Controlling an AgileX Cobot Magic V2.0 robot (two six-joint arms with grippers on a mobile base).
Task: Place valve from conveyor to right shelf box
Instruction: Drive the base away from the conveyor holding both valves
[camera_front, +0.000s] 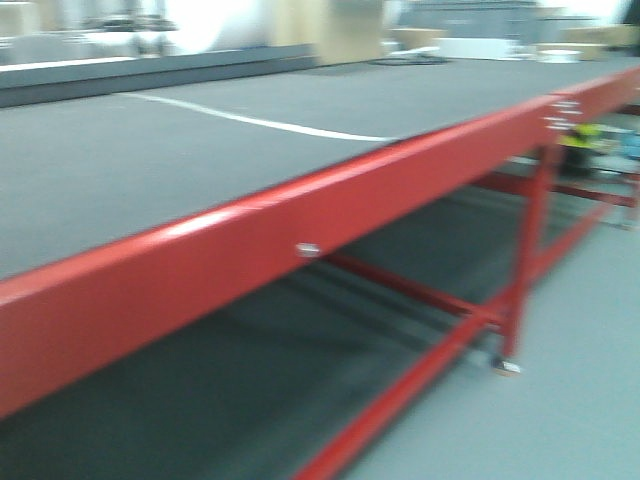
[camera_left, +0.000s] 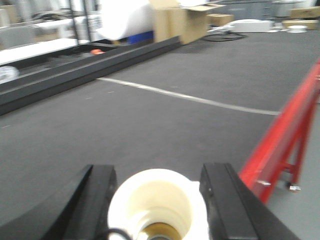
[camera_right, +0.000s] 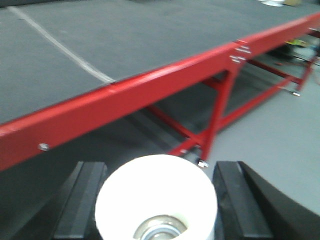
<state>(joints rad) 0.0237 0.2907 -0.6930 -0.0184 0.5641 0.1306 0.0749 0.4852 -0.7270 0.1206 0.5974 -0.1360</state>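
Cream valve (camera_left: 150, 192): round, smooth plastic cup with a brass-toned bore, lower centre of the left wrist view, clamped between the black fingers (camera_left: 97, 200) of the left gripper (camera_left: 157, 202). White valve (camera_right: 155, 190): similar cup, silvery ring inside, gripped likewise by the right gripper (camera_right: 159, 200), lower centre. Conveyor (camera_front: 200, 170): flat, dark grey matte belt, pale seam line (camera_front: 260, 122), glossy red steel rail (camera_front: 300, 235) along its near edge. All views blurred

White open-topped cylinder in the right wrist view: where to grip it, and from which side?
Take the white cylinder by its curved outer wall, with the right gripper closing across its width from both sides. The wall looks round and even, and the jaws flank it on either side. Whether they touch it is unclear.
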